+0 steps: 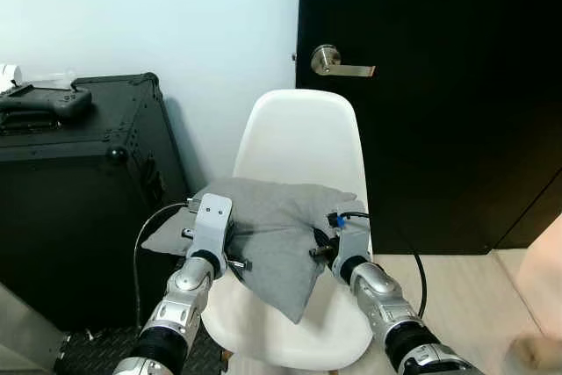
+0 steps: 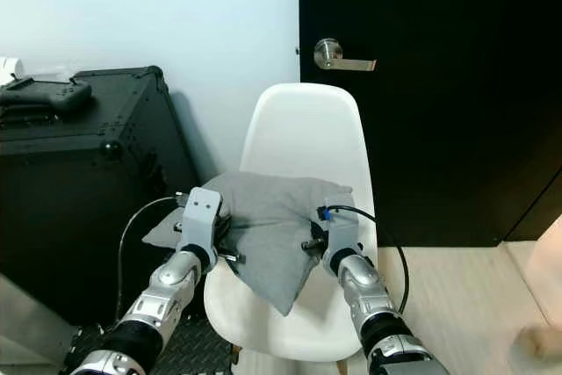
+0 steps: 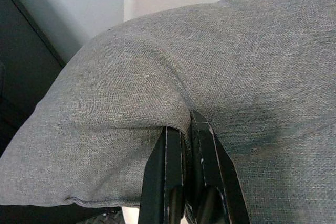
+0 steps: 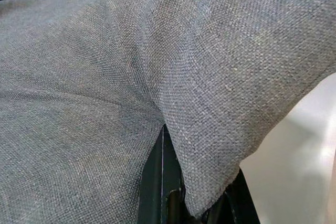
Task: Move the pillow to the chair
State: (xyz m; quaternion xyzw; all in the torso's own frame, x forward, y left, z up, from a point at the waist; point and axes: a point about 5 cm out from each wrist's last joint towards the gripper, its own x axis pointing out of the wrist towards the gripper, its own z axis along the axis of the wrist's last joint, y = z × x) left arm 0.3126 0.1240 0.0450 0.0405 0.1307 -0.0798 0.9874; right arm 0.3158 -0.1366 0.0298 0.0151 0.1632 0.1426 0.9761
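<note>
Both end effectors (image 3: pixel 190 129) (image 4: pixel 197 203) pinching pillow (image 1: pixel 272 226)

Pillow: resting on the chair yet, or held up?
Held up: pillow hangs pinched between left gripper and right gripper, corner drooping above the chair seat.

Chair (image 1: pixel 303 142) stood between black case (image 1: pixel 79 191) on the left and dark door (image 1: pixel 430 129) behind and to the right; wall (image 1: pixel 176 15) close behind. Pillow (image 1: pixel 272 234) spanned the seat from side to side, its left corner overhanging toward the case. Backrest above the pillow was open. Bare seat showed at the front edge. Floor (image 1: pixel 465 296) right of the chair was free.
</note>
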